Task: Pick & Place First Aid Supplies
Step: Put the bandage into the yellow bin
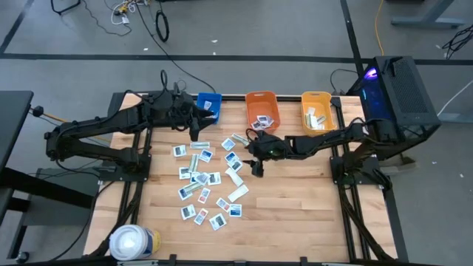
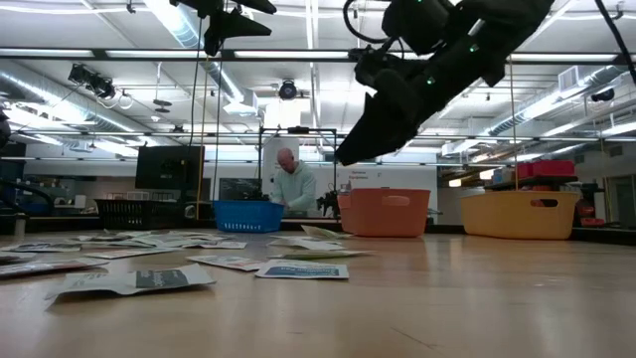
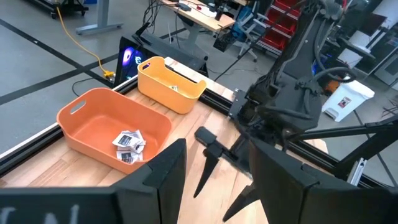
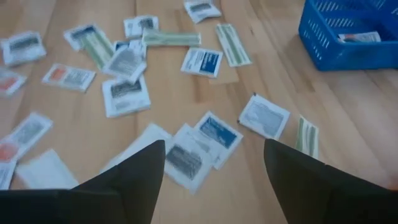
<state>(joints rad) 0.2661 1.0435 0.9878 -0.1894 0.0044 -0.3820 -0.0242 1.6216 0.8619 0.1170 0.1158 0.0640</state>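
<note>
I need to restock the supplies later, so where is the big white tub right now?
In the high view the big white tub stands at the table's near left corner, apart from the scattered packets.

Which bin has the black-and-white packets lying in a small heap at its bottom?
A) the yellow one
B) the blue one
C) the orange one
C: the left wrist view shows a small heap of black-and-white packets on the floor of the orange bin, and the high view shows packets in that bin too.
</note>
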